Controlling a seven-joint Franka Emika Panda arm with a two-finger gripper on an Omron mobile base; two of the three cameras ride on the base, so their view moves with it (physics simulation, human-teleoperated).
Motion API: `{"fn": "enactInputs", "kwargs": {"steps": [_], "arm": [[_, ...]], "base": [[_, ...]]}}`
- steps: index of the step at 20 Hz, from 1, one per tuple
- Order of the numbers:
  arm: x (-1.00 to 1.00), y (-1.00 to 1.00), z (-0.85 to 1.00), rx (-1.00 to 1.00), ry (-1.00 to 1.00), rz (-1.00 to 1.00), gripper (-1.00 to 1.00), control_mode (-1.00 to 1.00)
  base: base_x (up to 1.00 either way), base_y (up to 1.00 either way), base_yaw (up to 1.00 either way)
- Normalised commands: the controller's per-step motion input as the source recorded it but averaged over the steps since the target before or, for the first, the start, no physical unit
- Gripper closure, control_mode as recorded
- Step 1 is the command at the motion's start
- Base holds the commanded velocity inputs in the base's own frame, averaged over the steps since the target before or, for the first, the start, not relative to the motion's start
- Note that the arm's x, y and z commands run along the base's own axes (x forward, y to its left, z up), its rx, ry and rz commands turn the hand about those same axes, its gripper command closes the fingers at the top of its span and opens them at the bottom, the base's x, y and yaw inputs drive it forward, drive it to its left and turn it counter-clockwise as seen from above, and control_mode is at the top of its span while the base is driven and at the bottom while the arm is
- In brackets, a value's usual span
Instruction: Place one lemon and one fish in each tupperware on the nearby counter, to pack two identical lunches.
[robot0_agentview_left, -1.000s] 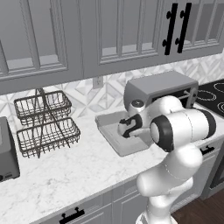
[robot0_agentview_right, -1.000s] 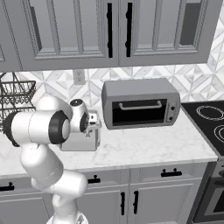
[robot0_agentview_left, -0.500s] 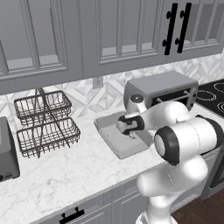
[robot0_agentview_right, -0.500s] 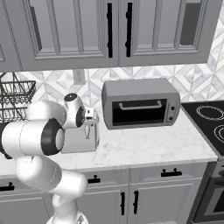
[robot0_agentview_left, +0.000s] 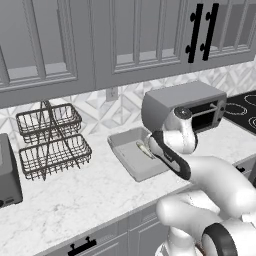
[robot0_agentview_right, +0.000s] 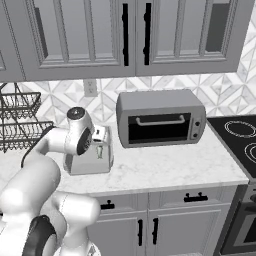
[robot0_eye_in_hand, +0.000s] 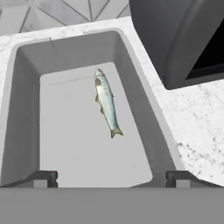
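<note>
Fish (robot0_eye_in_hand: 106, 102) number 1, the slender silvery one, lies flat on the floor of the tupperware (robot0_eye_in_hand: 26, 109), a little toward the side of the toaster oven (robot0_eye_in_hand: 183, 39). In the hand view its long axis runs almost straight away from the tool (robot0_eye_in_hand: 111, 177), with the head at the far end and the tail pointing back toward the fingertips (robot0_eye_in_hand: 43, 177). The tool hangs directly above the tray with its 2 fingertips spread wide, 1 near each long wall, and it holds nothing; the fish rests apart from both fingers, between them and somewhat ahead.

In the left base view the tupperware (robot0_agentview_left: 125, 157) sits on the worktop (robot0_agentview_left: 75, 200) just beside the toaster oven (robot0_agentview_left: 182, 107), with the wire baskets (robot0_agentview_left: 50, 140) well apart on the other side. The tool (robot0_agentview_left: 146, 149) is over the tray there, close to the oven side. In the right base view the tray (robot0_agentview_right: 87, 165) is partly hidden behind the arm.

I see no lemon in this tray, so I judge this lunch as half packed. The coming move, as I judge, is to lift the tool straight up and away from the tray; the oven wall close beside it is the thing to avoid when it swings.
</note>
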Motion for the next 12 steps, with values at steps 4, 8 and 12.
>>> {"fn": "enactInputs", "kwargs": {"steps": [4,8,12], "arm": [[-0.46,-0.16,0.28,0.14,0.0,0.06,-1.0,-1.0],[-0.84,-0.22,0.35,0.01,0.0,0.01,-1.0,-1.0],[-1.0,-0.06,0.94,0.0,0.01,0.0,-1.0,-1.0]], "base": [[0.0,0.0,0.0],[0.0,0.0,0.0],[0.0,0.0,0.0]]}}
